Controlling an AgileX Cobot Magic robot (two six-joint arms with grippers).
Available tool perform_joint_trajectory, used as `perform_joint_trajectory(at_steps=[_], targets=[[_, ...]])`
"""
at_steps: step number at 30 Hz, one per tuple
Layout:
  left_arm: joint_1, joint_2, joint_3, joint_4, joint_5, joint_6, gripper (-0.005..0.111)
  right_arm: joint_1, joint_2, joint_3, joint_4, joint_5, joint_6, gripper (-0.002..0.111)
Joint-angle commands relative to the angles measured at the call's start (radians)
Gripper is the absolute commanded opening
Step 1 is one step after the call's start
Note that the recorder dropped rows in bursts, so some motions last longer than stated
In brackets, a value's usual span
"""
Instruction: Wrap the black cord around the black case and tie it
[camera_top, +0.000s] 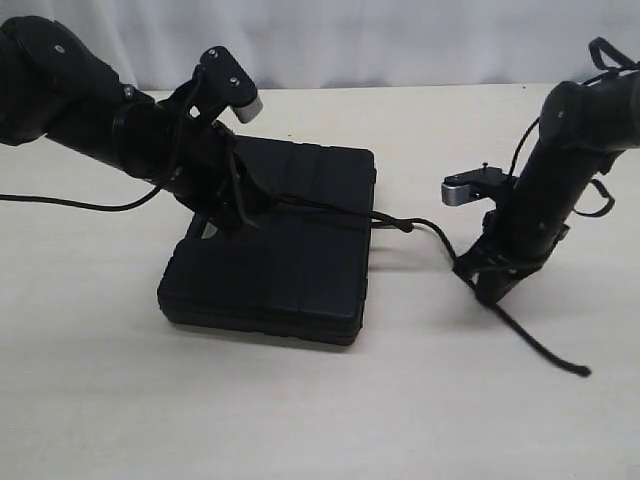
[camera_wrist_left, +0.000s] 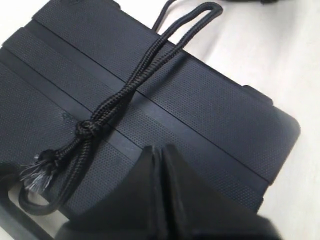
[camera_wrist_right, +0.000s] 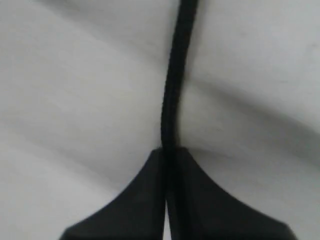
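Note:
The black case (camera_top: 290, 255) lies flat on the table, ribbed lid up (camera_wrist_left: 210, 105). The black cord (camera_top: 400, 222) runs from the lid off the case's right edge across the table. Its free end (camera_top: 560, 358) trails to the lower right. In the left wrist view the cord's doubled looped end (camera_wrist_left: 130, 85) rests on the lid, with a knot (camera_wrist_left: 86, 130) and a frayed tip (camera_wrist_left: 37, 170). My left gripper (camera_top: 235, 215) is shut, tips hovering over the lid beside the cord (camera_wrist_left: 161, 150). My right gripper (camera_top: 490, 290) is shut on the cord (camera_wrist_right: 172, 100) just above the table, right of the case.
A pale table (camera_top: 120, 400) surrounds the case. A thin black cable (camera_top: 70, 205) hangs from the left arm over the table on the left. A white curtain (camera_top: 400, 40) closes the back.

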Motion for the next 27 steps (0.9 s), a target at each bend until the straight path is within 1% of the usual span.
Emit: perform_joint_trajectory(at_steps=[1, 3, 5, 9, 10, 13, 15, 17, 20, 22, 24, 27], targets=[[0.003, -0.007, 0.0, -0.014, 0.047, 0.009, 0.0, 0.002, 0.012, -0.053, 0.217, 0.065, 0.011, 0.004], [0.003, -0.007, 0.0, -0.014, 0.068, 0.035, 0.0, 0.002, 0.012, -0.061, 0.26, 0.046, 0.011, 0.004], [0.003, -0.007, 0.0, -0.016, 0.096, 0.098, 0.0, 0.002, 0.012, -0.067, 0.323, -0.018, 0.016, 0.004], [-0.003, -0.007, 0.0, -0.039, 0.08, 0.228, 0.0, -0.016, 0.012, -0.067, 0.478, -0.144, 0.006, 0.004], [-0.003, -0.007, 0.0, -0.079, 0.074, 0.287, 0.0, -0.02, 0.012, -0.067, 0.5, -0.157, -0.008, 0.004], [-0.006, -0.004, 0.0, -0.175, 0.094, 0.56, 0.001, -0.035, 0.012, -0.067, 0.492, -0.166, -0.027, 0.004], [-0.015, 0.012, 0.0, -0.195, 0.092, 0.732, 0.007, -0.047, 0.012, -0.067, 0.494, -0.166, -0.029, 0.004], [-0.026, 0.041, 0.0, -0.19, 0.061, 0.821, 0.018, -0.062, 0.012, -0.067, 0.514, -0.158, -0.031, 0.004], [-0.026, 0.095, 0.0, -0.19, -0.022, 0.861, 0.039, -0.107, 0.01, -0.069, 0.596, -0.139, -0.051, 0.004], [-0.026, 0.124, 0.0, -0.19, -0.112, 0.861, 0.049, -0.146, 0.01, -0.07, 0.677, -0.114, -0.096, 0.004], [-0.026, 0.147, 0.0, -0.19, -0.191, 0.875, 0.054, -0.182, 0.01, -0.07, 0.761, -0.062, -0.167, 0.004], [-0.026, 0.166, 0.0, -0.19, -0.256, 0.881, 0.055, -0.212, 0.01, -0.07, 0.876, -0.002, -0.239, 0.004]])
